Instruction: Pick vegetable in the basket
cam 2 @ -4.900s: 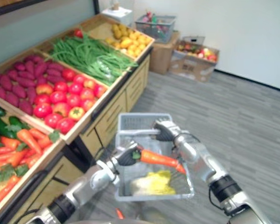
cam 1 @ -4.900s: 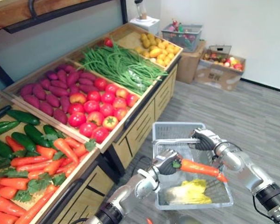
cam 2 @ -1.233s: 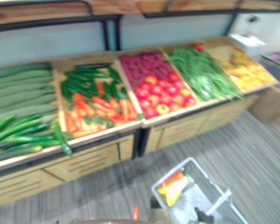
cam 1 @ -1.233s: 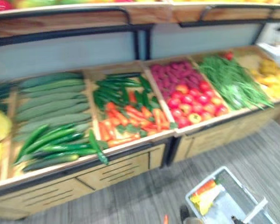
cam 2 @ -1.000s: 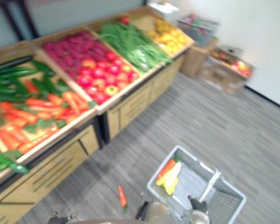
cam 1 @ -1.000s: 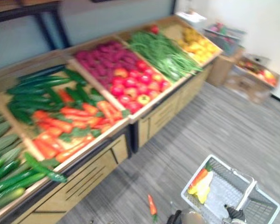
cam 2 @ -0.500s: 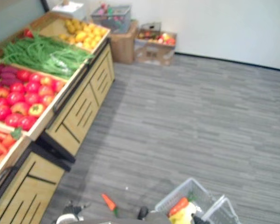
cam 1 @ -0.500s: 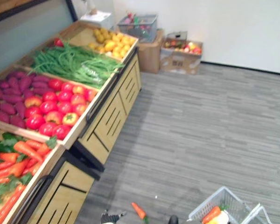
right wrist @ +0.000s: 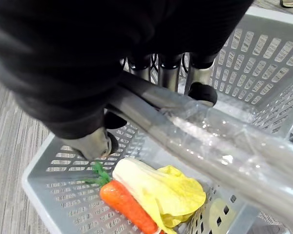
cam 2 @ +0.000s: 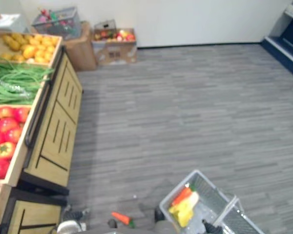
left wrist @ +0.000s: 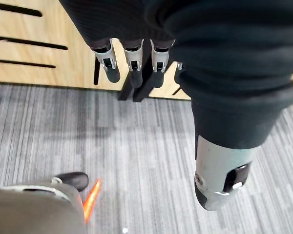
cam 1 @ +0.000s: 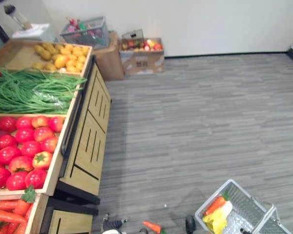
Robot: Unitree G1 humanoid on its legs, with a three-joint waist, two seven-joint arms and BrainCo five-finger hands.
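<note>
Because the right hand [right wrist: 200, 78] has its fingers curled round the handle [right wrist: 185, 131] of the basket [right wrist: 263, 53], the load rides secure: a carrot [right wrist: 127, 202] touching a yellow cabbage [right wrist: 161, 187] inside. Left hand [left wrist: 132, 61] well apart from the basket, fingers straight, empty. Second carrot [cam 1: 151, 226] on the floor [cam 1: 195, 122] near the basket, probably the next pick.

head eyes: high, looking steeply down; both share grey floor [cam 1: 200, 117], produce stand [cam 1: 85, 141] on my left, basket [cam 2: 212, 191] low right | left wrist: close along my left hand [left wrist: 205, 58] to floor and stand base | right wrist: very close past my right hand [right wrist: 112, 58] into basket
</note>
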